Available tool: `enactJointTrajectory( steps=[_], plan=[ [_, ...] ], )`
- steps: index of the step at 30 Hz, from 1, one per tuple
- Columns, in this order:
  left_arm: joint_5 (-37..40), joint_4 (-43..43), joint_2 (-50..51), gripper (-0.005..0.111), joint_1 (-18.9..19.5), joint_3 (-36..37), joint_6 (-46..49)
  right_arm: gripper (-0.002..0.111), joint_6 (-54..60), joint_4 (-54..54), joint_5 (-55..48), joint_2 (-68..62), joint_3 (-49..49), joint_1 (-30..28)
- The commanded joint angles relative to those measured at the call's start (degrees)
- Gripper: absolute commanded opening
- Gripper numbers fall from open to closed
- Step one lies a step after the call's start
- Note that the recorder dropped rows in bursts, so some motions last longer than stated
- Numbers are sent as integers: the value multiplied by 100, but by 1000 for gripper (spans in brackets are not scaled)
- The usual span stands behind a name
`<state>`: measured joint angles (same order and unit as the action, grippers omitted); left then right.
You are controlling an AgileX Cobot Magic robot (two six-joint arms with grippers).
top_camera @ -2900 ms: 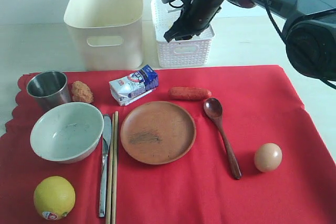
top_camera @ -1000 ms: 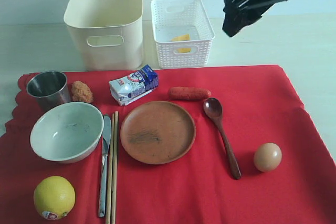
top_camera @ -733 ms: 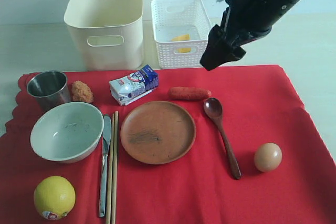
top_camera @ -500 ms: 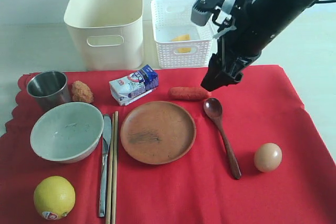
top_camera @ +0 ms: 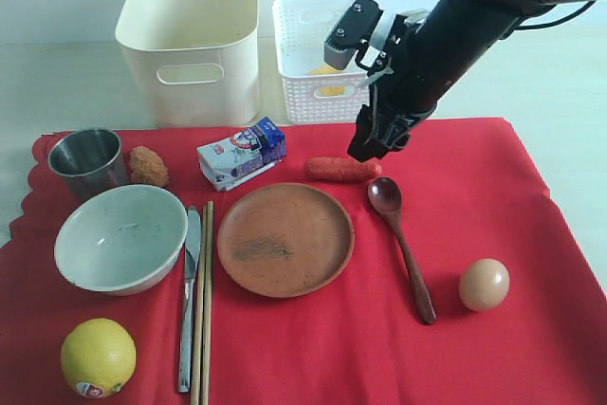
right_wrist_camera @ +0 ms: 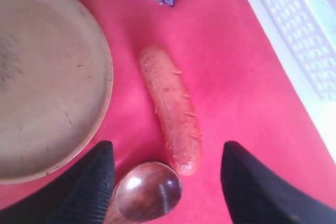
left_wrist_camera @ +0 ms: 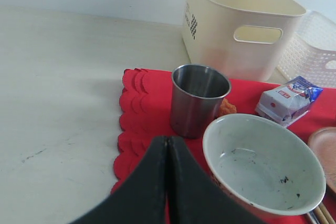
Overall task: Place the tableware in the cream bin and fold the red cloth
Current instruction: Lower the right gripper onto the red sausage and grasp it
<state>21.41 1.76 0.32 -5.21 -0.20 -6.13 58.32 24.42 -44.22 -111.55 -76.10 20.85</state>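
With the right tool (top_camera: 366,147) open above the red cloth (top_camera: 474,177), jaws astride the end of the sausage (right_wrist_camera: 170,114) and the bowl of the dark wooden spoon (right_wrist_camera: 144,190), nothing is in hand yet, and a descent centred on one alone is called for.

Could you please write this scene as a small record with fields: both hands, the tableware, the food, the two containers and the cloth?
right hand: open, jaws either side of the sausage, over its end by the spoon
left hand: shut, empty, raised, away from the steel cup
tableware on red cloth: bowl, steel cup, plate, spoon, knife, chopsticks
food on cloth: sausage, milk carton, lemon, egg, brown fried piece
cream bin: no tableware seen inside
white basket: one yellow item inside
red cloth: spread flat, not folded
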Motion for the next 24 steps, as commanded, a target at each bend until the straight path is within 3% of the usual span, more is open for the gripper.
enactJointTrajectory(
  steps=[1, 24],
  plan=[
    [-37, 42, -32, 0, 7, 20, -5, 58, 57, -69, -22, -243, -237, -14],
    [-37, 42, -32, 0, 7, 20, -5, 54, -203, -993, 268, -1129, -713, 380]
  ],
)
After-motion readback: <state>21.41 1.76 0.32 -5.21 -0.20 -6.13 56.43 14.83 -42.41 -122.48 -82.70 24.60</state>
